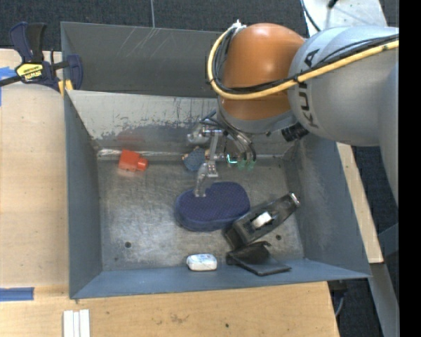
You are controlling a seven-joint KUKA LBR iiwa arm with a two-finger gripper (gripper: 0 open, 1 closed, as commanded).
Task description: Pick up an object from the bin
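At the middle of the bin floor, under the orange wrist cover (259,65), the claw (205,187) points straight down, its tip meeting the far left edge of a dark blue oval pad (214,208); whether the claw is wide or narrow cannot be told, and nothing is seen held in it. Item one, the dark blue oval pad: flat on the floor, centre of the bin and a little toward the near wall, long axis running left to right with the right end tipped slightly toward the far wall; top face finely textured. Item two, a small blue-grey lump (192,161): just behind the claw toward the far wall, partly hidden by it, kind not clear. Item three, a black tape dispenser (261,221): just beside the pad's right end, lying slantwise, long axis from near left to far right, with a white roll showing in its middle. Item four, a flat black piece (258,263): at the foot of the near wall, touching or nearly touching the dispenser's near end. Item five, a small white oblong (201,262): against the near wall, left of the black piece, long axis left to right. Item six, a small orange block (132,161): far left of the floor, well apart from the claw. Container: the grey metal bin (84,209), with sloping walls and a scuffed floor.
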